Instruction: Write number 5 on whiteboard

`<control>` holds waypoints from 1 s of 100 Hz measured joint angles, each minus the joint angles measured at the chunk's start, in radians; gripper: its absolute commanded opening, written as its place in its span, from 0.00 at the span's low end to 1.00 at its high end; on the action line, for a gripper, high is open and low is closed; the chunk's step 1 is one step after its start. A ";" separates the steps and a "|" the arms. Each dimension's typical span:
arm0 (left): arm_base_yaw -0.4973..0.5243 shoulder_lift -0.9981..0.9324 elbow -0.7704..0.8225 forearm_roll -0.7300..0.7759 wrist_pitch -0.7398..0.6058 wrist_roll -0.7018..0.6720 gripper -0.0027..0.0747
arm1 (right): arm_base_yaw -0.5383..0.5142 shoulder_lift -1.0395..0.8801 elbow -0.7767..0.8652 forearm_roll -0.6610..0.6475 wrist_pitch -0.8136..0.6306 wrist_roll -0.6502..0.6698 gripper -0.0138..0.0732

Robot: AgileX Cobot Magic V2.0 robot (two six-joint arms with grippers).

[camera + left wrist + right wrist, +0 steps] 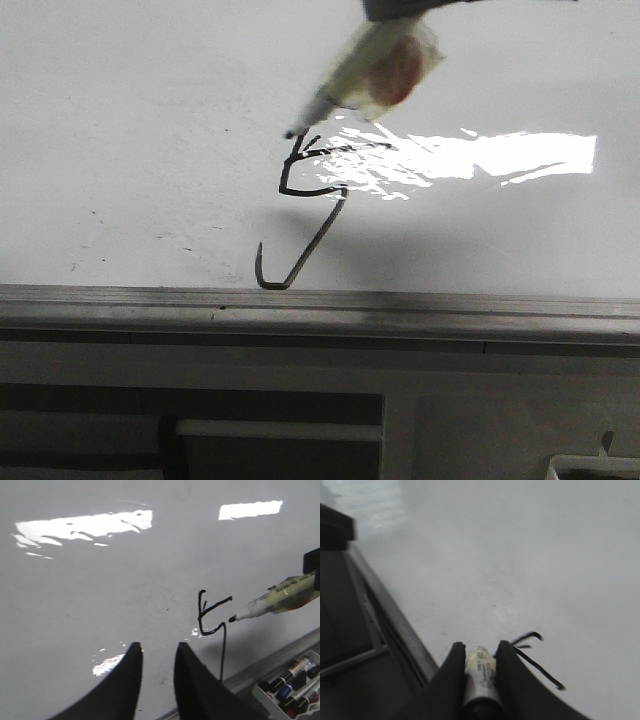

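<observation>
The right end effector [479,672] is clenched on a marker [375,68], whose dark tip hovers off the board, clear of the number 5 [305,205]. The left end effector [157,665] hangs released over the whiteboard [120,130], holding nothing, its fingers slightly apart. The figure lies near the board's grey frame rail [320,305], its long tail hooking just short of that edge. The writing looks essentially finished, with top bar, belly and tail all present. The next move likely calls for taking the marker away without smearing fresh ink
</observation>
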 measured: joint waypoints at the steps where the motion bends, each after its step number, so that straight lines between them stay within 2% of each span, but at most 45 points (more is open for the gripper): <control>1: 0.000 0.000 0.000 0.004 0.010 0.000 0.52 | 0.000 0.000 0.000 0.000 0.008 -0.006 0.08; 5: 0.000 0.007 -0.013 0.031 0.044 0.000 0.61 | 0.000 0.000 0.000 -0.004 0.051 -0.020 0.08; 9: 0.000 0.022 -0.028 0.059 0.080 0.000 0.64 | 0.000 0.002 0.000 -0.009 0.076 -0.030 0.08; 36: 0.000 0.258 -0.199 0.282 0.391 0.000 0.55 | 0.000 0.055 -0.002 -0.109 0.186 -0.044 0.08; 50: 0.000 0.374 -0.266 0.312 0.448 0.000 0.53 | 0.000 0.062 -0.002 -0.189 0.234 -0.052 0.08; 74: 0.000 0.480 -0.332 0.357 0.531 0.000 0.53 | 0.000 0.062 -0.002 -0.247 0.310 -0.052 0.08; 84: 0.000 0.503 -0.334 0.369 0.550 0.000 0.46 | 0.000 0.062 -0.002 -0.255 0.345 -0.052 0.08; 100: 0.000 0.509 -0.334 0.373 0.560 0.000 0.27 | 0.000 0.062 -0.002 -0.262 0.352 -0.052 0.08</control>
